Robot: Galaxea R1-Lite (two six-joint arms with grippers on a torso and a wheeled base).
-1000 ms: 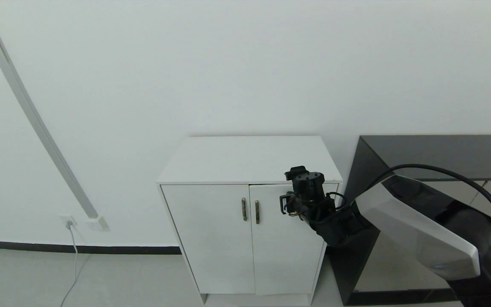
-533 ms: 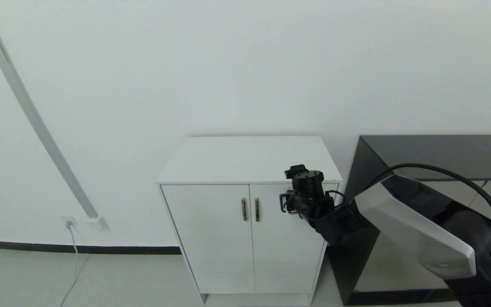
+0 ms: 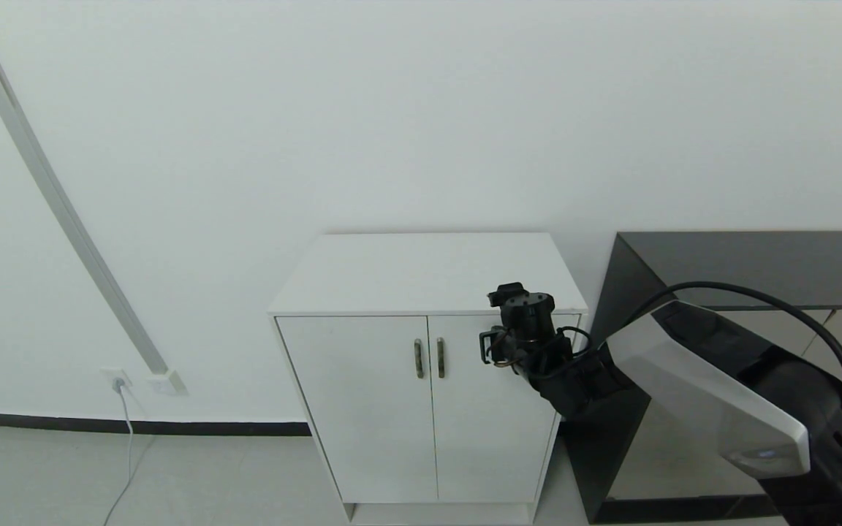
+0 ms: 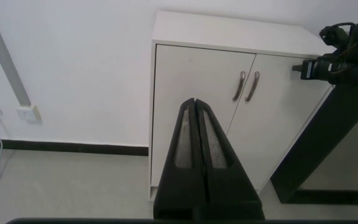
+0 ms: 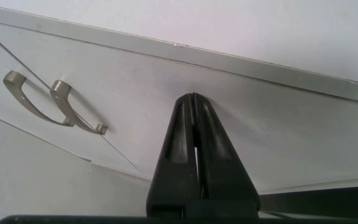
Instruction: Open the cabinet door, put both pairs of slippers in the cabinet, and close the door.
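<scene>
Cabinet door (image 3: 490, 409): this is the right-hand door of the white cabinet (image 3: 421, 274). It is shut and flush with its neighbour, and it stands directly ahead of the right end effector's tip.
Second door (image 3: 359, 402): also shut. It is on the far side of the seam from the right end effector, and well ahead of the left end effector.
Handles (image 5: 73, 106): two curved metal handles stand side by side, one on each side of the seam between the doors. They are near the right end effector, off to its side and apart from it.
Right end effector (image 5: 194, 98): the fingers are pressed together with nothing between them. The tip points at the upper part of the right-hand door, just under the cabinet's top board. I cannot tell if it touches the door surface.
Left end effector (image 4: 195, 101): the fingers are together and hold nothing. It is well back from the cabinet, and its tip points toward the second door.
Dark glossy unit (image 3: 684, 263): it stands just beside the cabinet, on the right end effector's outer side.
Wall socket (image 3: 118, 380): a cable is plugged into it. It is low on the wall, well apart from both end effectors, beyond the second door.
</scene>
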